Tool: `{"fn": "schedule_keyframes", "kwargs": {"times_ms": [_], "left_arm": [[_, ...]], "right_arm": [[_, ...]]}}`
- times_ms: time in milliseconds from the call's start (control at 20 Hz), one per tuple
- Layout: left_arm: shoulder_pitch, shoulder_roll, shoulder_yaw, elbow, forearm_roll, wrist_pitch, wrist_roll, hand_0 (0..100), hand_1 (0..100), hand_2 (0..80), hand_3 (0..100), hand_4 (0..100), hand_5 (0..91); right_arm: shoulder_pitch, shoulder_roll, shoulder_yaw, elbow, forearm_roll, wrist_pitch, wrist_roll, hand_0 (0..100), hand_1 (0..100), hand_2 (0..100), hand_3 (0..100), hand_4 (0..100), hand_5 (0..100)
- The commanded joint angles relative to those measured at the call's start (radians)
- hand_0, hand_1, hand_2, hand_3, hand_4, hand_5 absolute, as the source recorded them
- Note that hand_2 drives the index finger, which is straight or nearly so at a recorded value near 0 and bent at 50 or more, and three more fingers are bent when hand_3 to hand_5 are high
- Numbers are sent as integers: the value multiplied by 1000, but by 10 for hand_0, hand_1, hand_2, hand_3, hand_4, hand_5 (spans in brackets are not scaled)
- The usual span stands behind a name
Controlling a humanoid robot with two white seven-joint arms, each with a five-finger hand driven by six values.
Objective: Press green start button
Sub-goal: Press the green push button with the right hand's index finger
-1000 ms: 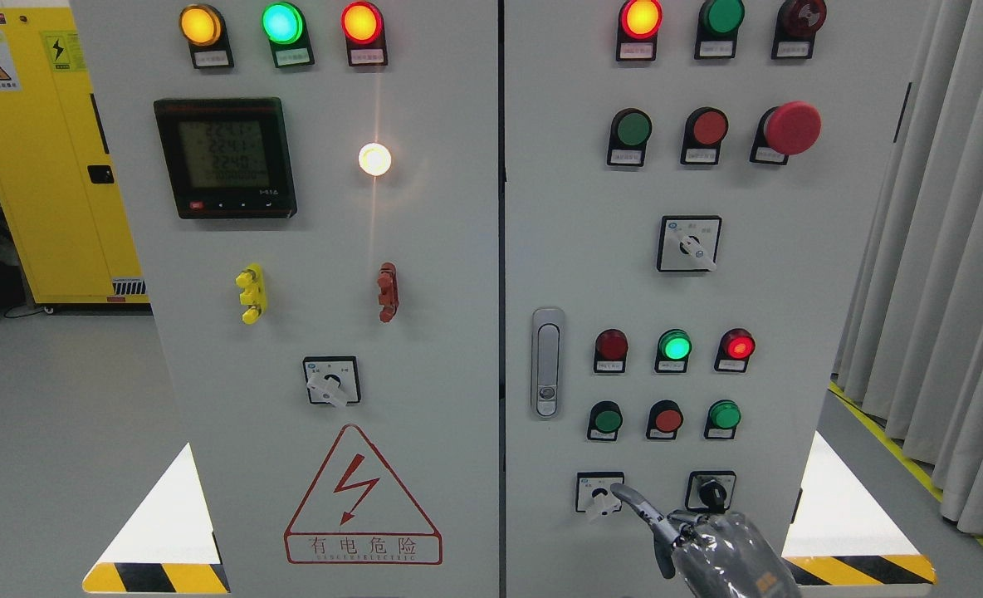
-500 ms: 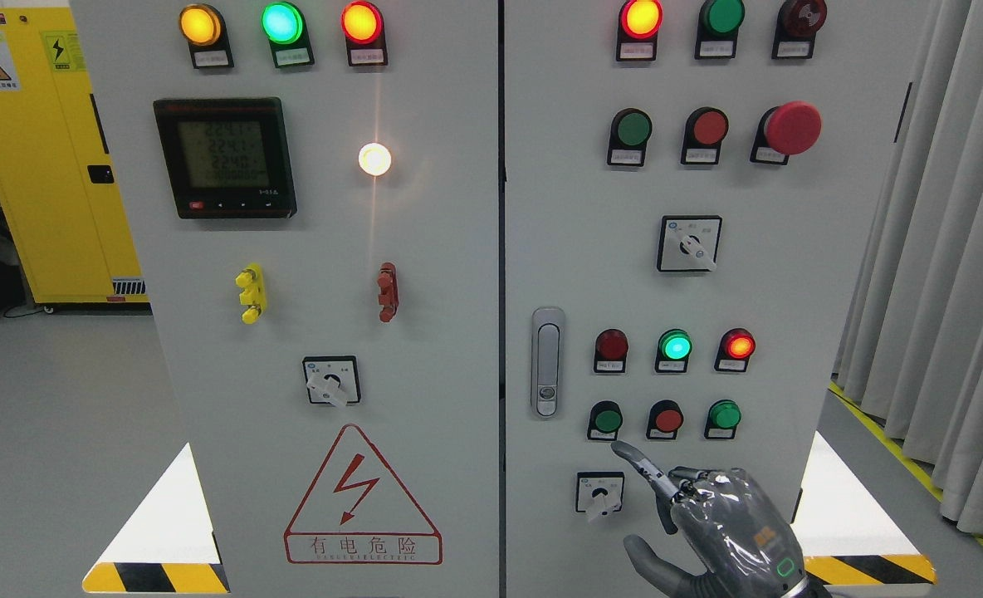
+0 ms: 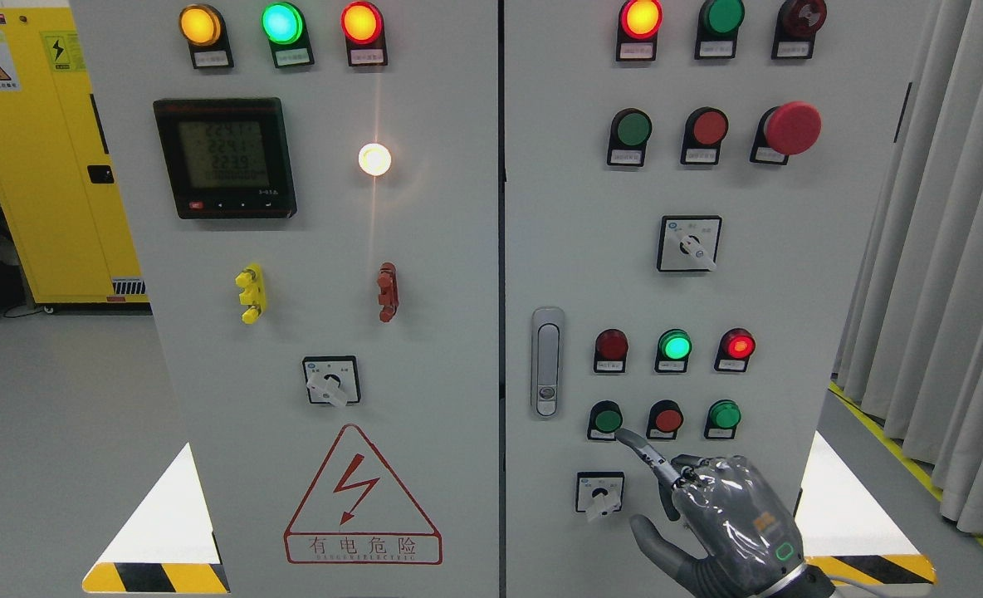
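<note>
Rising from the lower switch (image 3: 599,494), right hand (image 3: 728,519) is pointing its index finger (image 3: 643,453), others clenched empty, at the green button (image 3: 605,419) to press it.

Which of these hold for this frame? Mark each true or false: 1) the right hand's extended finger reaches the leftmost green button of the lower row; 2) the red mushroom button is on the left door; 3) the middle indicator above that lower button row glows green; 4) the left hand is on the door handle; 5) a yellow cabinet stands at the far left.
1. True: the right hand points one of its fingers at the lower edge of the green button; firm contact cannot be confirmed.
2. False: the red mushroom button is on the right door.
3. True: the green indicator is lit.
4. False: nothing touches the door handle; no left hand shows.
5. True: the yellow cabinet is there.
</note>
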Motion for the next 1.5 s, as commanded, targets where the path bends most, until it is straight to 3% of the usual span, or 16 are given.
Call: {"fn": "schedule_keyframes", "kwargs": {"times_ms": [0,950,1100,1450], "left_arm": [[-28,-1,0,-28,0,0,0,120,556,0,0,0,0],[-28,1,0,-28,0,0,0,120,556,0,0,0,0],[-29,-1,-1,-28,0,0,0,120,556,0,0,0,0],[-29,1,0,-28,0,0,0,120,556,0,0,0,0]], "right_arm": [[-14,-1,26,28,-1,9,17,674,699,11,855,833,953],[-38,-1,38,38,-1,29,20,725,701,2,856,831,951],[-44,-1,54,41,-4,55,48,733,702,2,855,831,951],[-51,-1,57,69,-5,64,51,741,702,0,855,830,950]]}}
